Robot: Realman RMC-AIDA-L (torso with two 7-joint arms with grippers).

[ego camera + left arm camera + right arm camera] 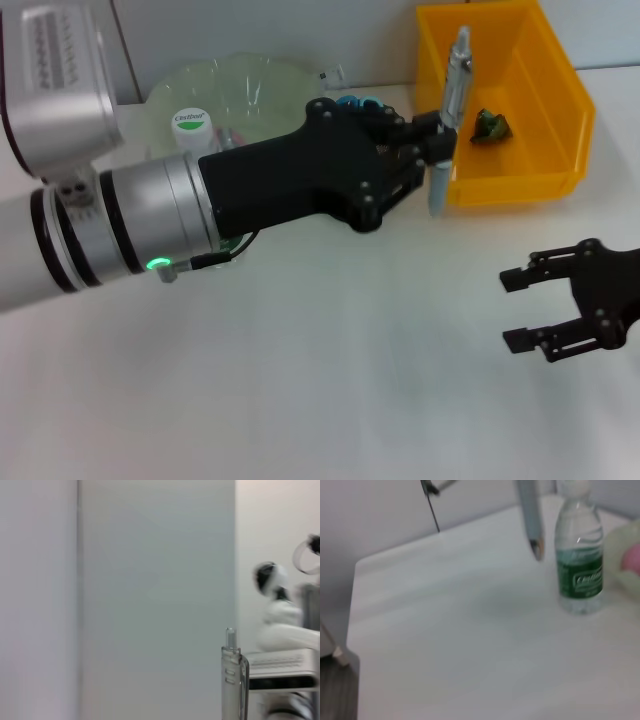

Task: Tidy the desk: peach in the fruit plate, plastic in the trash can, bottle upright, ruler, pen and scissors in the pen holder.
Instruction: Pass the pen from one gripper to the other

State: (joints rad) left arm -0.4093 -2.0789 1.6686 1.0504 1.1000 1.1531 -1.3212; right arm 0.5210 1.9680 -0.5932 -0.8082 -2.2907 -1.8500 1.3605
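We find the left gripper (436, 150) raised over the white desk (330, 380), its fingers clenched on a grey pen (448, 120). The pen stands nearly upright, its clip end uppermost, and in the head view it lies just in front of the near left corner of the yellow bin (560, 110). The left wrist view shows the pen's clipped top (232, 675) against a plain wall, with a white-and-black robot arm at the right edge.

Inside the bin we note a small dark crumpled item (490, 126) on the floor of the compartment; we cannot tell what it is.

Behind the left arm sits a pale green plate (250, 85), with the bottle (190, 130) standing upright at its near left edge, white cap up. The right wrist view confirms the bottle (579, 565) upright on the desk, green label facing the camera, with the pen's tip (536, 547) hanging just beside it, clear of the surface.

The right gripper (520, 308) hovers low over the desk at the right, well apart from the bin, jaws spread and holding nothing.
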